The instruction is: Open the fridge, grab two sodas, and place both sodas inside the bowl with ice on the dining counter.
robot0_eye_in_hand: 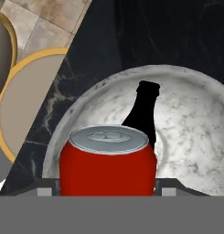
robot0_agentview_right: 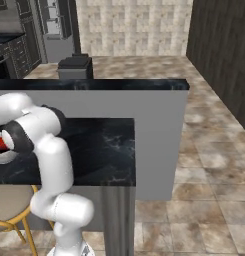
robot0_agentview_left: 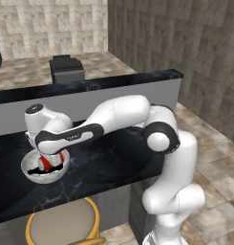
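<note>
Gripper (robot0_eye_in_hand: 107, 192) is pinching the red can (robot0_eye_in_hand: 108, 162) tipped on its side over the bowl (robot0_eye_in_hand: 186, 132) on the black counter (robot0_agentview_left: 113, 162), w/ the dark bottle (robot0_eye_in_hand: 143, 114) lying inside just behind it. Arm is leaning low across the counter, hiding much of the bowl; two tan stools (robot0_eye_in_hand: 29, 98) are sitting beside the counter edge

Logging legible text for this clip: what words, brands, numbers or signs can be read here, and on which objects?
None can be read.
Red can: plain red side, no print showing.
Dark bottle: a black shape, no label legible.
Bowl: marbled, unmarked.
</note>
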Robot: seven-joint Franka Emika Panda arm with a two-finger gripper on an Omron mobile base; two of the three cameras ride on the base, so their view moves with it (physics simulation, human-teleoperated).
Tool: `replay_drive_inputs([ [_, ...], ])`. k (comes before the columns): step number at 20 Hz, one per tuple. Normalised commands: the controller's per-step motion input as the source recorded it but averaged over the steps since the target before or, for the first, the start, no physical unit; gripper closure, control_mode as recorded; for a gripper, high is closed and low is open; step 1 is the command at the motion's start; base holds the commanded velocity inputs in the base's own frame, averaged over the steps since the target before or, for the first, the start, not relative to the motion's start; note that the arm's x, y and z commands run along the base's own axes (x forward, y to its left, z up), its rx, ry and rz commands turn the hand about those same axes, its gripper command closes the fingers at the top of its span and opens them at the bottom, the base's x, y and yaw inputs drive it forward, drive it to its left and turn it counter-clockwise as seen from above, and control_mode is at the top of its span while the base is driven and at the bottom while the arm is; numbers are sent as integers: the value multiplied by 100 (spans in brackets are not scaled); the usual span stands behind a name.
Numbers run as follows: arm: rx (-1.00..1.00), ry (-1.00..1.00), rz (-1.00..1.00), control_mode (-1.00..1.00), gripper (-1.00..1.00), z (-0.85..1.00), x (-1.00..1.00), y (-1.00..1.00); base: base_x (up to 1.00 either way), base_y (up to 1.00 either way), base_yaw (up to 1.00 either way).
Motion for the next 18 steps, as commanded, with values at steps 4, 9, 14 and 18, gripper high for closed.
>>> replay_drive_inputs([
  [4, -9, 1, 0, -100, 100, -15, 15, 45, 0, 0, 0],
  [9, -6, 0, 0, -100, 100, -15, 19, 23, 0, 0, 0],
  [14, -3, 0, 1, -100, 100, -2, 23, 6, 0, 0, 0],
  [18, 0, 0, 2, -100, 100, -4, 2, -18, 0, 0, 0],
])
